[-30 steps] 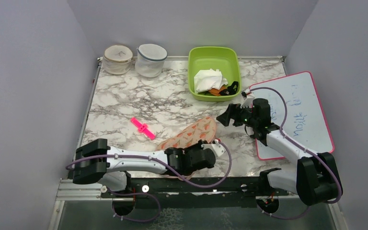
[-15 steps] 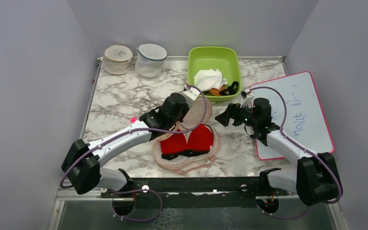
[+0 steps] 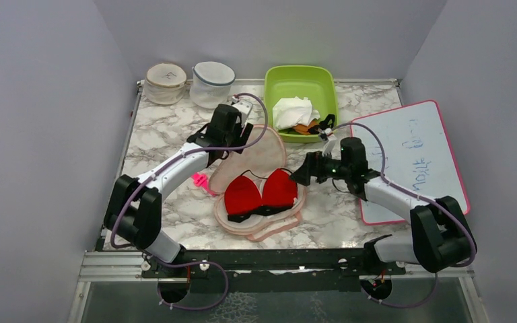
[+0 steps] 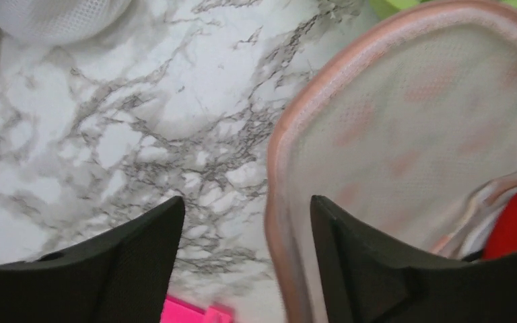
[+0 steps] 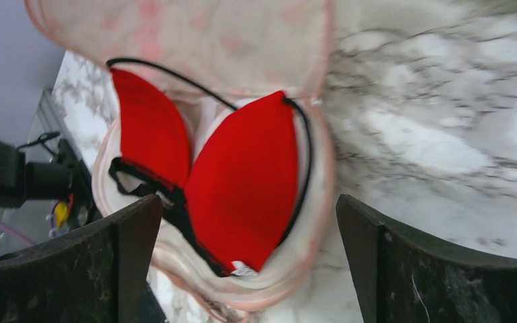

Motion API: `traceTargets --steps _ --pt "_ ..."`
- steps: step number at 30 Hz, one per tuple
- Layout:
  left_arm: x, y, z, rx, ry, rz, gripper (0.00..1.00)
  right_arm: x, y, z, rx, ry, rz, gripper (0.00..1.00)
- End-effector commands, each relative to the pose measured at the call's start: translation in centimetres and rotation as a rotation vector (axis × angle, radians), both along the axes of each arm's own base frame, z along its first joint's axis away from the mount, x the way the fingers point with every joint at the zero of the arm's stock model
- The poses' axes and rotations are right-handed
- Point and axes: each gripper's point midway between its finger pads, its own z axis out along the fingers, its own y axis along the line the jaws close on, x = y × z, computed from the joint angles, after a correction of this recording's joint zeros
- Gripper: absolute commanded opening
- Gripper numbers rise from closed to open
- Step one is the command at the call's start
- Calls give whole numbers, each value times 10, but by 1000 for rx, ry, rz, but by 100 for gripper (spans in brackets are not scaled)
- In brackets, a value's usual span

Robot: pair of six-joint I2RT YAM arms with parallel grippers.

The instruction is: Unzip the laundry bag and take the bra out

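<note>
The peach laundry bag [image 3: 259,222] lies unzipped at the table's middle, its lid [image 3: 249,158] folded back toward the far side. Inside the lower half rests the red bra [image 3: 262,194] with black trim, both cups showing [image 5: 242,182]. My left gripper [image 3: 225,142] hovers open over the lid's left rim; the pink zip edging [image 4: 276,175] runs between its fingers, unclamped [image 4: 246,202]. My right gripper [image 3: 303,169] stands open just right of the bag, its jaws wide on either side of the bra's near cup [image 5: 248,202], holding nothing.
A green bin [image 3: 301,75] with a white cloth [image 3: 293,111] stands at the back. Two round mesh tubs [image 3: 165,82] [image 3: 212,84] sit at the back left. A whiteboard [image 3: 417,155] lies at the right. A pink clip [image 3: 200,180] lies left of the bag.
The left arm swung from the front edge to the back, folding the lid open and baring the bra, then opened and let go. The right gripper moved left toward the bra.
</note>
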Motion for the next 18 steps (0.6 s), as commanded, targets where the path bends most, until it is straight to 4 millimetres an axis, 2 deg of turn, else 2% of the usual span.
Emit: traceTargets --steps 1,3,7,9,12,14,18 --pt "4 6 62 -29 -136 26 82 -24 33 3 -10 16 119 100" --pt "3 -2 95 -84 -197 -17 95 -35 46 2 -29 20 131 100" --pt "0 -8 167 -165 -361 -70 97 -59 69 3 -49 42 162 100" --pt "-3 -3 191 -180 -453 -74 98 -70 80 1 -59 71 178 100" --pt "-11 10 194 -179 -534 -44 99 -92 102 -8 -103 104 227 100" --pt "-16 16 181 -166 -540 -43 99 -105 112 -15 -119 133 256 100" --pt "-23 23 163 -119 -514 -46 99 -112 110 -30 -134 185 227 100"
